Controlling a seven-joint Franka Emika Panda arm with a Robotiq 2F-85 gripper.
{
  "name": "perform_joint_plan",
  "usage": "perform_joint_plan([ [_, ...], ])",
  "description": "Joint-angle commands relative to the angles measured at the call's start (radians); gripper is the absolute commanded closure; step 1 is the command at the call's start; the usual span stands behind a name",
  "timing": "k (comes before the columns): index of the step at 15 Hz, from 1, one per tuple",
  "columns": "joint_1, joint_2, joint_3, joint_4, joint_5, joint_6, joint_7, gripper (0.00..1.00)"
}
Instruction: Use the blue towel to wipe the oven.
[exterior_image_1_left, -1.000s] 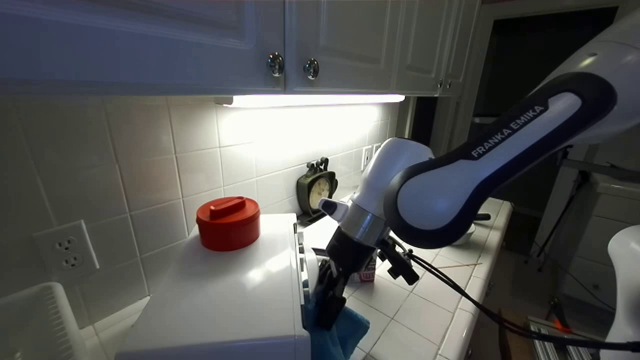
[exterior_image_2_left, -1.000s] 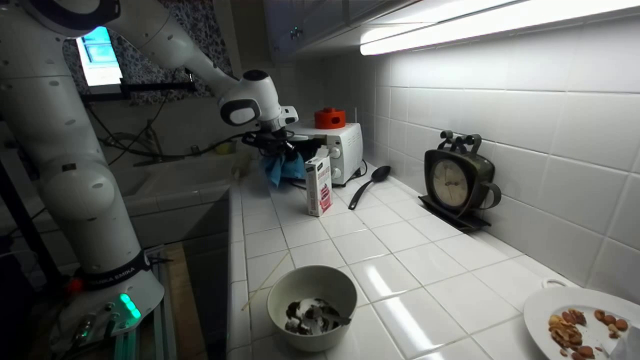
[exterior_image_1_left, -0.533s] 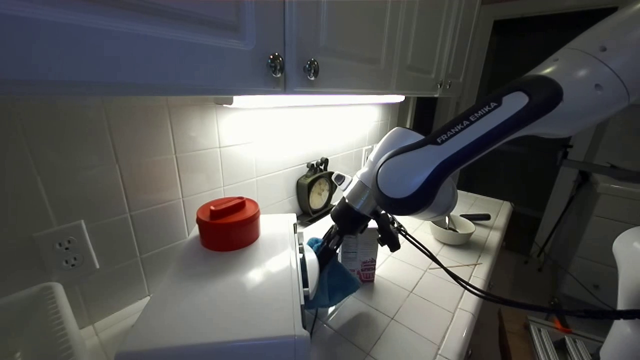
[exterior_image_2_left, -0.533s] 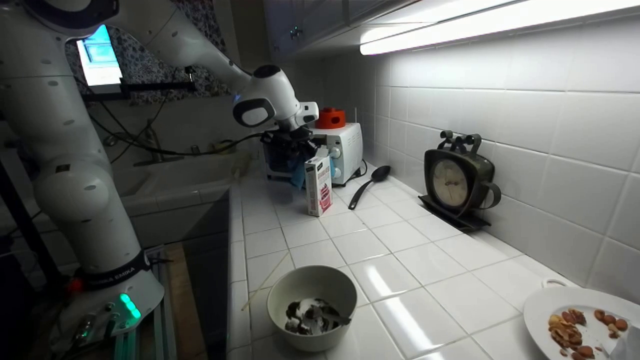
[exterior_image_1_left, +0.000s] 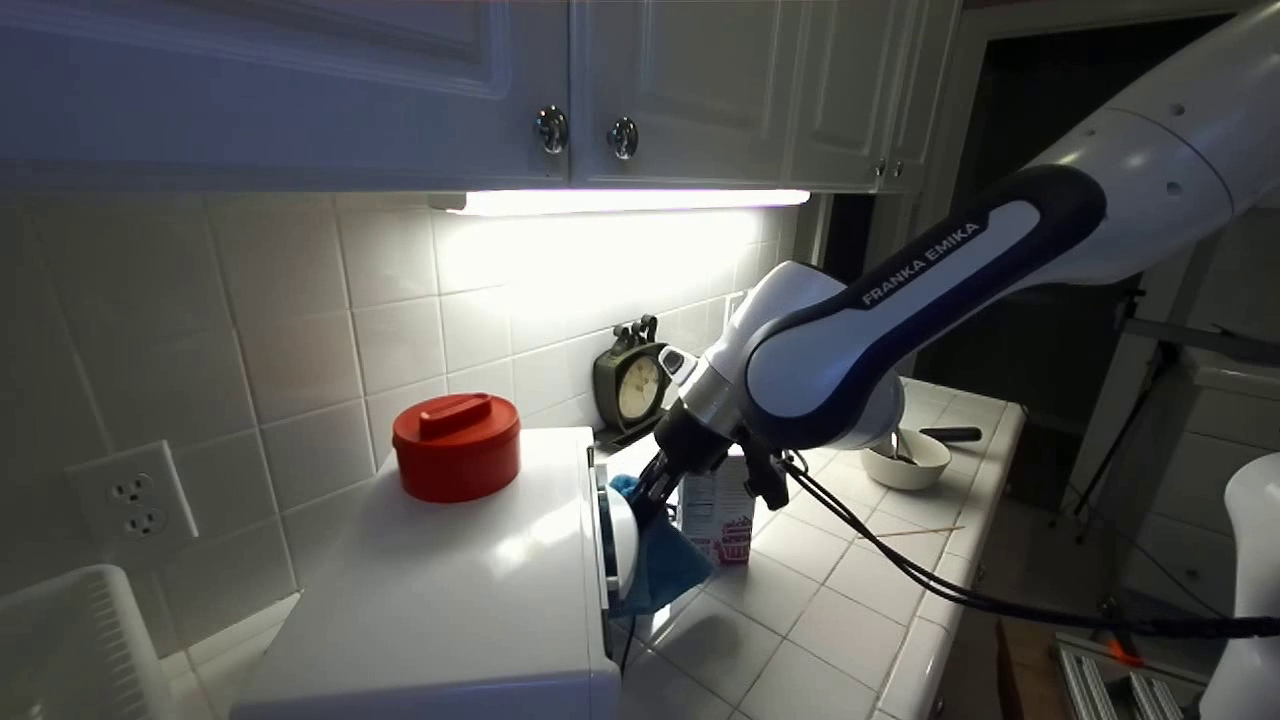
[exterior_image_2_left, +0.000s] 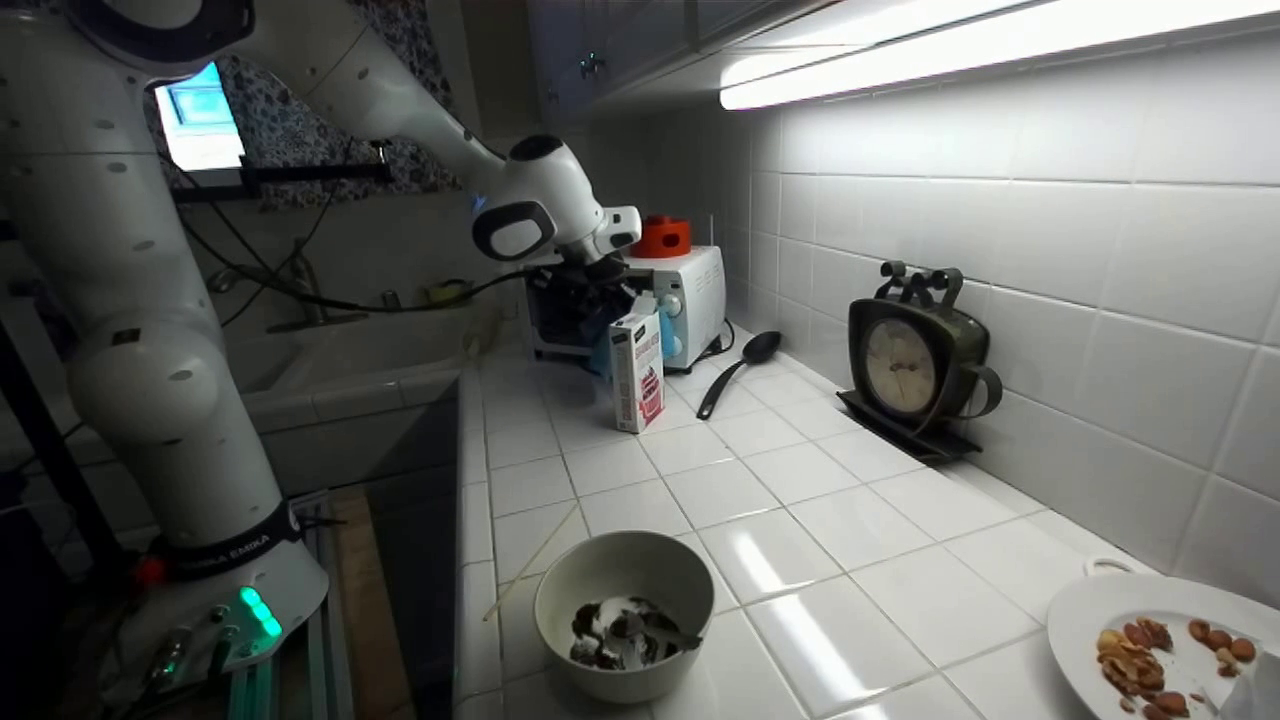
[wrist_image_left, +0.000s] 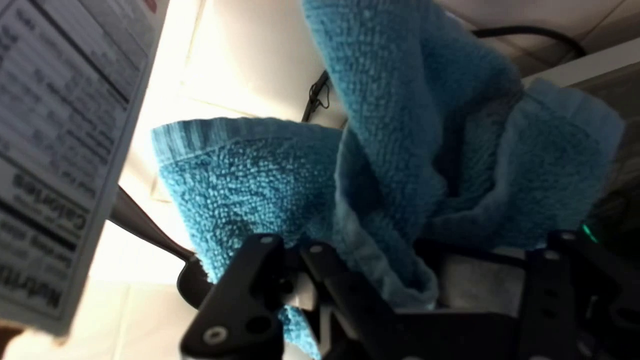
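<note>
One oven (exterior_image_1_left: 480, 590), white, boxy, standing on a tiled counter (exterior_image_2_left: 850, 520); one red container (exterior_image_1_left: 458, 450), lidded, resting on the oven's top; one blue towel (wrist_image_left: 390, 150), terry, bunched, at the oven's front, touching or just beside it, which cannot be made out; one tool (exterior_image_1_left: 646, 505), black, slanting down, jaws clamped on the blue towel, loose ends of cloth spreading to both sides in the wrist view; one carton (exterior_image_2_left: 637, 370), white with red print, upright on the counter, partly covering the towel in an exterior view, nutrition panel (wrist_image_left: 55, 150) showing in the wrist view; one black spoon (exterior_image_2_left: 762, 347), lying on the counter, head toward the tiled wall (exterior_image_2_left: 1100, 300); one dial-faced piece (exterior_image_2_left: 898, 365), dark green, standing by that wall, shown in both exterior views; one bowl (exterior_image_2_left: 640, 565), pale, holding dark and white contents (exterior_image_2_left: 625, 640) with a utensil (exterior_image_2_left: 680, 638); one thin stick (exterior_image_2_left: 533, 560), beside the bowl; one plate (exterior_image_2_left: 1075, 640), white, running out of view, bearing nuts (exterior_image_2_left: 1135, 670); one strip light (exterior_image_2_left: 1000, 60), lit, under the cabinets (exterior_image_1_left: 700, 90).
</note>
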Motion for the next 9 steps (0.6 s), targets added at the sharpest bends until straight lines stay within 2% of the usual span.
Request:
perform_joint_plan([
  [1,0.029,0.007,0.017,-0.034,-0.102,0.053,0.050,1.00],
  [4,0.059,-0.012,0.034,-0.055,-0.136,0.067,0.050,1.00],
  [9,0.107,-0.054,0.079,-0.096,-0.121,0.071,0.011,1.00],
])
